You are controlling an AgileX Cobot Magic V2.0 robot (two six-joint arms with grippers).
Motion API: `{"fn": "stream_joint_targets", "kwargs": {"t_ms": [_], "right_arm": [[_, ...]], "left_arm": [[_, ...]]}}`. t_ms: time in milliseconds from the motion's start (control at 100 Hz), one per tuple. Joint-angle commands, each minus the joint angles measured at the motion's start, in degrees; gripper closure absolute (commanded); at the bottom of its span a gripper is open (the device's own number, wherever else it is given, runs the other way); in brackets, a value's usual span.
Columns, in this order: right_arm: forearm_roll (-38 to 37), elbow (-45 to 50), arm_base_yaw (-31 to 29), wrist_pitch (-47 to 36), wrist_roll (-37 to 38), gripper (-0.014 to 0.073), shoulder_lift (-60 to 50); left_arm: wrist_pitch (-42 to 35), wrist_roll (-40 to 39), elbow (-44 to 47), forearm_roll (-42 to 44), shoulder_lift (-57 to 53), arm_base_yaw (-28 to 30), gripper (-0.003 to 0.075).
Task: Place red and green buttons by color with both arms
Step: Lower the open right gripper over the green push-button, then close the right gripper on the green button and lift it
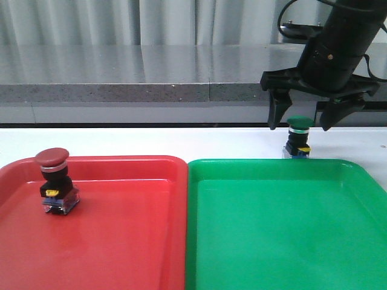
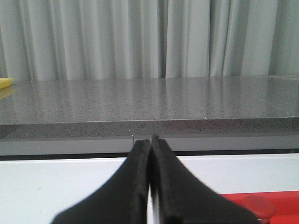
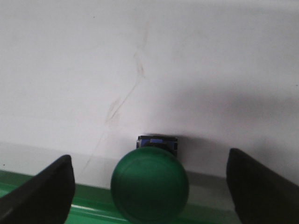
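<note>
Front view, red button (image 1: 55, 181): stands upright inside the red tray (image 1: 121, 241), toward its left far part; dark red domed cap, black body, yellow tab on the front, clear-blue base.
Front view, green button (image 1: 299, 138): stands upright on the white table (image 1: 151, 142), just beyond the far rim of the green tray (image 1: 284, 235), not in it; green cap with a pale ring beneath, black body, yellow tab, clear base partly hidden by the rim.
Front view, right gripper (image 1: 300, 115): hangs over the green button, fingers spread wide and pointing down; one fingertip on each side of the cap, neither touching it; holds nothing.
Front view, trays: red on the left, green on the right, edges side by side.
Left wrist view, left gripper (image 2: 152, 140): the two black fingers pressed together, nothing between them; a grey counter ledge (image 2: 149, 107) and curtain (image 2: 140, 37) beyond; a corner of the red tray (image 2: 280, 205) and the red cap (image 2: 258, 205) show past the fingers.
Right wrist view, green button (image 3: 150, 182): seen from above; round, smooth green cap, blue-tinted base edge showing behind it; sits on the white table (image 3: 140, 60) at the green tray's rim (image 3: 93, 205).
Right wrist view, fingers (image 3: 42, 191): well apart, cap centred between them with clear gaps on both sides.
</note>
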Motion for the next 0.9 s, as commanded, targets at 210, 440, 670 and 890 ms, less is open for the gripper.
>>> {"fn": "stream_joint_targets", "kwargs": {"t_ms": [210, 440, 670, 890], "right_arm": [[-0.47, -2.03, -0.23, -2.27, -0.58, -0.0020, -1.45], [-0.47, -2.03, -0.23, -2.21, -0.58, 0.0326, -1.45], [-0.47, -2.89, -0.23, -1.85, -0.58, 0.0379, -2.89], [-0.47, -3.97, 0.01, 2.89, 1.06, 0.0379, -8.36]], "left_arm": [[-4.56, -0.30, 2.35, -0.52, -1.68, 0.11, 0.0739], [-4.56, -0.30, 2.35, -0.52, -1.68, 0.11, 0.0739], [-4.56, -0.30, 2.35, -0.52, -1.68, 0.11, 0.0739], [-4.56, -0.30, 2.35, -0.52, -1.68, 0.11, 0.0739]]}}
